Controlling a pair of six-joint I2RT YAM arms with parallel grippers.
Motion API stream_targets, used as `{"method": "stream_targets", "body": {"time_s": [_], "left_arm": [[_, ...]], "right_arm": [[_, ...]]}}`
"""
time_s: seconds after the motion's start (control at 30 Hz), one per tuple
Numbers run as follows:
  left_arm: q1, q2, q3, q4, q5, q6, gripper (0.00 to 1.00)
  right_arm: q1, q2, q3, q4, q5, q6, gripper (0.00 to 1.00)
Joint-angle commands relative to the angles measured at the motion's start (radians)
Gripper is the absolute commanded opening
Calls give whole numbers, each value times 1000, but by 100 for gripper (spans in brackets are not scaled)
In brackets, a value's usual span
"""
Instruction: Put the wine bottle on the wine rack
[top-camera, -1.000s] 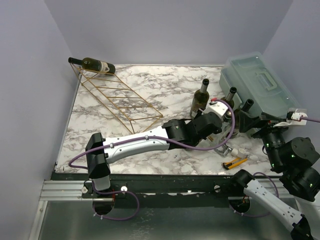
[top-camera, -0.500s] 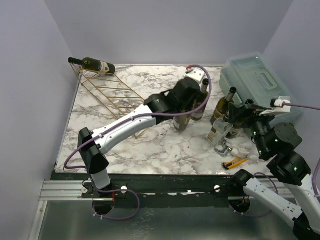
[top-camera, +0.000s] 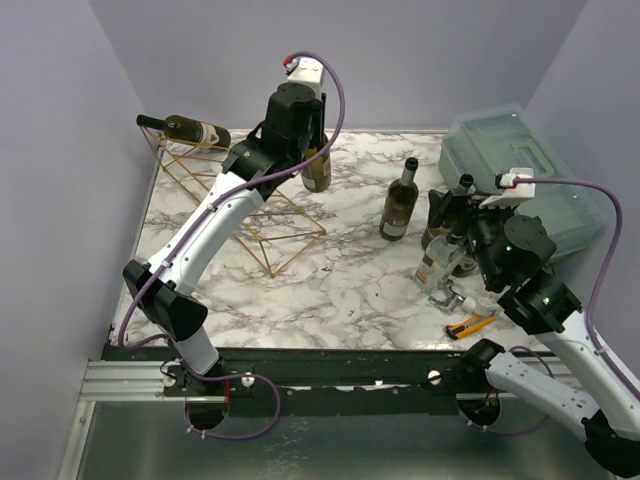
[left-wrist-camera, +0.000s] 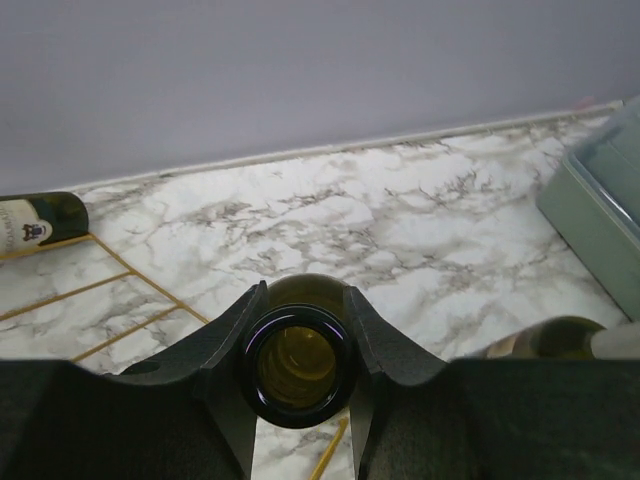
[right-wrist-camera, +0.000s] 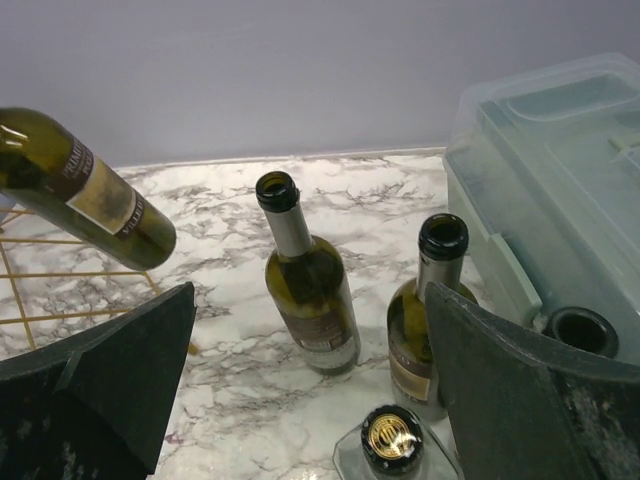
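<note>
Bottle had travelled from four o'clock to eleven o'clock, upright beside the rack, neck clenched in the left gripper, seemingly ready for laying down; right gripper gaped empty.

An open, dark green wine bottle hangs upright, neck clamped in the left tool, over the right edge of the slanted gold wire wine rack on the far left of the marble surface.

My left fingers are matt black plastic against the wine bottle, which is smooth, glossy dark-green glass. The wine rack is thin, shiny gold-coloured metal wire. The table looks like smooth marble, and the box is cloudy translucent plastic.
</note>
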Motion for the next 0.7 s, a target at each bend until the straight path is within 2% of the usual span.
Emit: {"method": "stream_targets", "body": {"time_s": [0.0, 0.23, 0.43, 0.67], "left_arm": [[94, -43, 47, 166, -17, -2, 0], [241, 6, 69, 274, -9, -75, 0], [380, 62, 88, 357, -9, -166, 0], [533, 175, 173, 380, 108, -313, 0]], "right_arm": [[-5, 61, 0, 106, -49, -24, 100], [-5, 157, 7, 179, -127, 13, 100], [-4, 227, 13, 222, -129, -8, 100], [-5, 303, 6, 301, -121, -29, 100]]}}
